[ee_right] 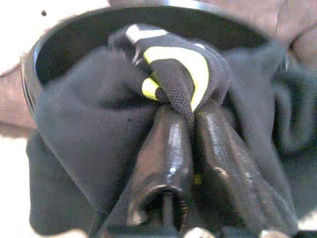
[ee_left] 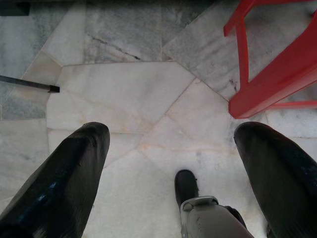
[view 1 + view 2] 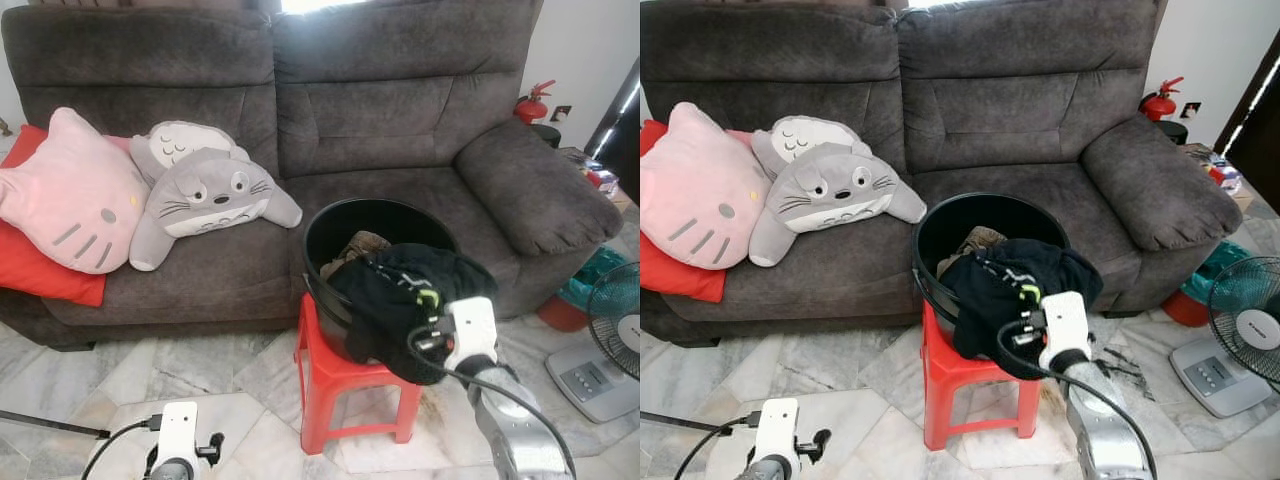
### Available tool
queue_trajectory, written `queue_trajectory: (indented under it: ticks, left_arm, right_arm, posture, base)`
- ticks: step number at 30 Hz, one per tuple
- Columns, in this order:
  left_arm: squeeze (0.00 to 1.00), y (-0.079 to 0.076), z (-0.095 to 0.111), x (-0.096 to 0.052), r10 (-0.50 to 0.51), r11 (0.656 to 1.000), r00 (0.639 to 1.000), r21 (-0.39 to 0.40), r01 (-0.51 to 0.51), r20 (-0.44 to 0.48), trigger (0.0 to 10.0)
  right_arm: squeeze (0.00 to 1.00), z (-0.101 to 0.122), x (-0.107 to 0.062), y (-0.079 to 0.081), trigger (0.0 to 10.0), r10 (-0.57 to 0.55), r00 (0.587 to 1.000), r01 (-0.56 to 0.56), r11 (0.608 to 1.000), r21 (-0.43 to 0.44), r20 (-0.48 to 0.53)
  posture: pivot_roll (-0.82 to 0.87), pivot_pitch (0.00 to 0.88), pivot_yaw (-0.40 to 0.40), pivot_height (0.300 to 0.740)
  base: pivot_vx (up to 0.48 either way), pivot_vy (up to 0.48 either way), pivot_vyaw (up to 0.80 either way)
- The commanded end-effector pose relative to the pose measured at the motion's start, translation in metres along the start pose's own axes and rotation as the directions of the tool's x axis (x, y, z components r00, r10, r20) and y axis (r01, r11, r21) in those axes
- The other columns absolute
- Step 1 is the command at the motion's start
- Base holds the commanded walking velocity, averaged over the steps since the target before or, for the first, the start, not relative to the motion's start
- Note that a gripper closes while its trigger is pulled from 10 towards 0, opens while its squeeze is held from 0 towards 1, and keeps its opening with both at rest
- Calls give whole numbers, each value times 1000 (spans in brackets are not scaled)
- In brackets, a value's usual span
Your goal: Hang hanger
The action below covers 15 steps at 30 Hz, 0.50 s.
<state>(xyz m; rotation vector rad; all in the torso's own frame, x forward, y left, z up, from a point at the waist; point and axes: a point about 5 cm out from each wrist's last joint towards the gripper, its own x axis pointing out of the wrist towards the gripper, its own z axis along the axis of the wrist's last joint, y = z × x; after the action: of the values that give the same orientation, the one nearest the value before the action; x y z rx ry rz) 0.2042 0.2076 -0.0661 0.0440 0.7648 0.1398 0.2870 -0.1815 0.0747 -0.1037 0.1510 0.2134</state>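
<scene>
Black garment (image 1: 99,129) draped over bucket rim (image 3: 318,222), pinched by right tool (image 1: 190,116), left tool (image 2: 173,148) spread.

No readable text anywhere. Standing fan (image 3: 1247,325) has small dark mark on white hub, too small to read. Fan base panel (image 3: 1211,374) shows buttons, labels too small to read. Black garment (image 1: 168,74) carries yellow and white markings, shapes only, no letters made out. Fire extinguisher (image 3: 1157,101) label not legible.
</scene>
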Motion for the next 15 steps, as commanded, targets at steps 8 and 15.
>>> queue_trajectory:
  ticks: [8, 15]
  left_arm:
    - [0, 3, -1, 0, 11, 1000, 1000, 17, -11, -9, 10000]
    - [0, 2, 0, 0, 13, 1000, 1000, 19, -13, -9, 10000]
  right_arm:
    - [0, 64, 21, -14, 0, -9, 982, 15, 999, -29, 188]
    - [0, 92, 38, -32, 0, -28, 970, 42, 998, -54, 242]
  posture:
    - [-111, 0, 4, 716]
    - [-115, 0, 6, 716]
  base:
    - [0, 0, 0]
    - [0, 0, 0]
